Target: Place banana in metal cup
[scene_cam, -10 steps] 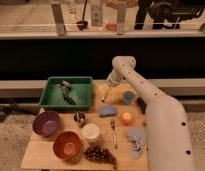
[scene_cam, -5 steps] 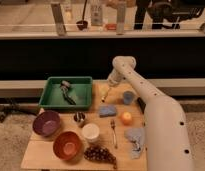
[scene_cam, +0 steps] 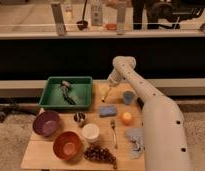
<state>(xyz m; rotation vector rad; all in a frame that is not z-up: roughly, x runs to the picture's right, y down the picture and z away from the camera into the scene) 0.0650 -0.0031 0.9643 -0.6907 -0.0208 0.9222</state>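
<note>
The banana [scene_cam: 103,91] is a small pale yellow fruit lying on the wooden table [scene_cam: 41,155] near its back edge, just right of the green tray. My gripper [scene_cam: 109,88] hangs down from the arm's bent wrist [scene_cam: 123,65], right over or against the banana's right end. The metal cup [scene_cam: 80,118] is small and shiny with a dark inside. It stands upright nearer the front, left of the gripper, between the purple bowl and the blue sponge.
A green tray [scene_cam: 52,97] with dark utensils sits at back left. Also on the table: purple bowl [scene_cam: 46,123], orange bowl [scene_cam: 67,145], white cup [scene_cam: 90,132], grapes [scene_cam: 100,154], fork [scene_cam: 114,131], blue sponge [scene_cam: 107,110], blue-grey cup [scene_cam: 128,96], orange fruit [scene_cam: 126,118], grey cloth [scene_cam: 134,136].
</note>
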